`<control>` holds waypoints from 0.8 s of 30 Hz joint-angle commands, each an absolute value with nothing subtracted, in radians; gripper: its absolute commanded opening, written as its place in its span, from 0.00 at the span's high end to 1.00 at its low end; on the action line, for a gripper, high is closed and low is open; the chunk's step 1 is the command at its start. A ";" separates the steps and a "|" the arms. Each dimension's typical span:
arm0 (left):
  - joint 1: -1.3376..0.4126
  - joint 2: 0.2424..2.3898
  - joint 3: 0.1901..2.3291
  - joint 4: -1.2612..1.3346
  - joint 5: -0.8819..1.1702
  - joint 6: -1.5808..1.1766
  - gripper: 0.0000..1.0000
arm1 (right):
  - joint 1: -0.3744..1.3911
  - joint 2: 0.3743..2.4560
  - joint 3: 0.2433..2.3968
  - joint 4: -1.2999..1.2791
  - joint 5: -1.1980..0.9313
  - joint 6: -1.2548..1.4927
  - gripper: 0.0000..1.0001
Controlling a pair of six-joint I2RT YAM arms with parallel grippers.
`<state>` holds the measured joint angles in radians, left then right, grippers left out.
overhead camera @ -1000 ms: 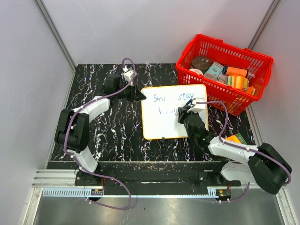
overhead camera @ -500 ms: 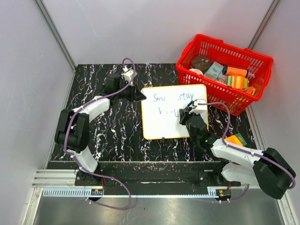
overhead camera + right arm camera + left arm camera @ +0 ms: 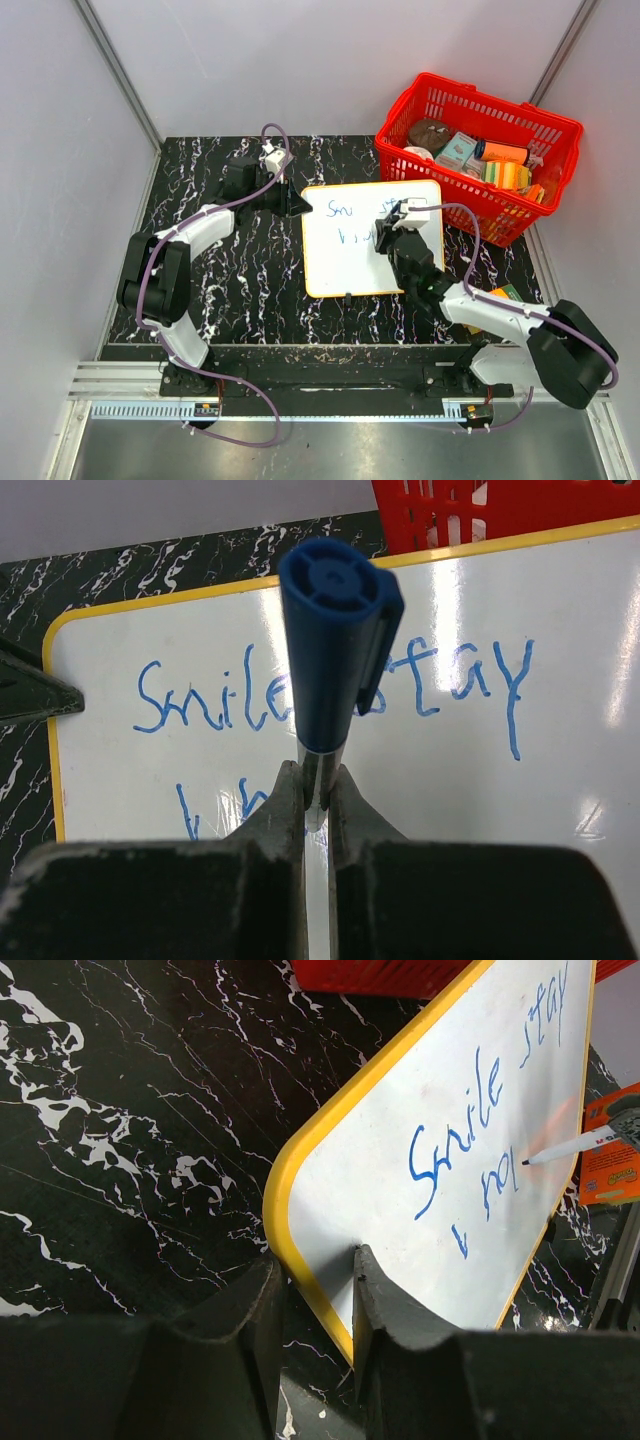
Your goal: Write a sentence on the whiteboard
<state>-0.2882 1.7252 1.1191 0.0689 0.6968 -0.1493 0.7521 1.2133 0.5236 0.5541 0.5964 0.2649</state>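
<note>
The whiteboard (image 3: 350,265) stands tilted mid-table, white with a yellow frame (image 3: 290,1165). My left gripper (image 3: 297,206) is shut on the whiteboard's left edge near the far corner. The frame runs between its fingers (image 3: 400,1320), and one finger lies on the white face. The sentence (image 3: 210,702) is in blue: "Smile stay" on top, with a few strokes of a second line (image 3: 495,1185) below. My right gripper (image 3: 316,792) is shut on a marker (image 3: 335,630), whose blue capped end faces the camera. It hangs over the board's right half (image 3: 395,228), and the marker tip (image 3: 527,1160) is at the second line.
A red basket (image 3: 480,150) with several packets stands at the back right, close to the board's far right corner. An orange packet (image 3: 503,294) lies on the black marbled table (image 3: 220,290) beside my right arm.
My right gripper has shifted with the marker a little left and toward the far edge of the board, and now hides "stay" from above. The left gripper and the board have not moved.
</note>
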 commanded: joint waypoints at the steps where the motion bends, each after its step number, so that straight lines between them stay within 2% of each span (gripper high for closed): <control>1: -0.350 1.796 1.081 -0.054 0.543 0.034 1.00 | 0.742 1.256 0.597 0.617 0.603 0.221 1.00; 24: -0.351 1.798 1.083 -0.055 0.540 0.035 1.00 | 0.710 1.302 0.611 0.611 0.621 0.225 1.00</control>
<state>-0.2893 1.7252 1.1194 0.0685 0.6945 -0.1493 0.7254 1.3048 0.5854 0.5903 0.5964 0.2314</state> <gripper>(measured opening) 0.297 0.066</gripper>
